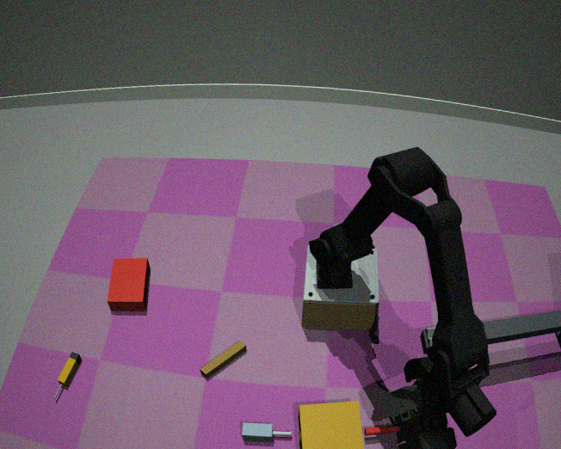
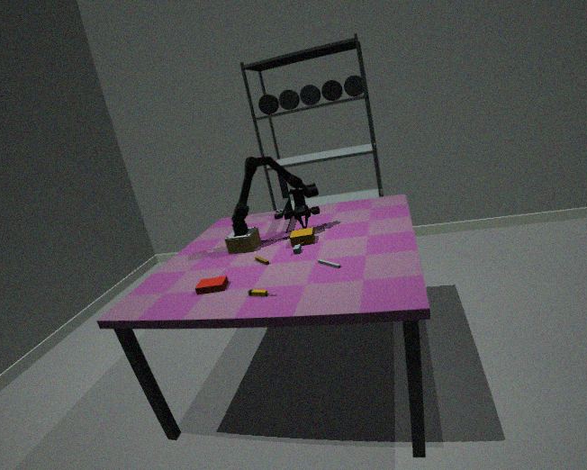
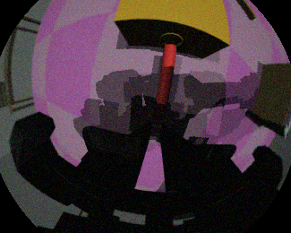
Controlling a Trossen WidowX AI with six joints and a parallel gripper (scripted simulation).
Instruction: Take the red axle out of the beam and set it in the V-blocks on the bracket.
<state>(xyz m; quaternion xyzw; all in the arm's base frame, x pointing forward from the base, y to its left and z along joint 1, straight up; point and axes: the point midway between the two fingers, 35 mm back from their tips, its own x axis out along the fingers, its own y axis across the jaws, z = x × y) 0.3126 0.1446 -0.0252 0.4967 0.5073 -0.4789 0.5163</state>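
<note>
now the tool point(image 1: 400, 425) point(image 2: 304, 225) point(image 3: 156, 126) grips the red axle point(image 1: 381, 430) point(image 3: 166, 81), which points into the hole in the yellow beam point(image 1: 331, 425) point(image 2: 302, 234) point(image 3: 174, 12) on the bench point(image 1: 174, 318) point(image 2: 329, 288) point(image 3: 71, 67).

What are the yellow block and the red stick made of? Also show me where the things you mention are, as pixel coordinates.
The yellow block point(image 1: 331, 425) point(image 2: 302, 234) point(image 3: 174, 11) might be painted wood or plastic: flat, even colour, no shine. The red axle point(image 1: 381, 430) point(image 3: 165, 82) looks like smooth plastic or painted metal, plain red all along.
</note>
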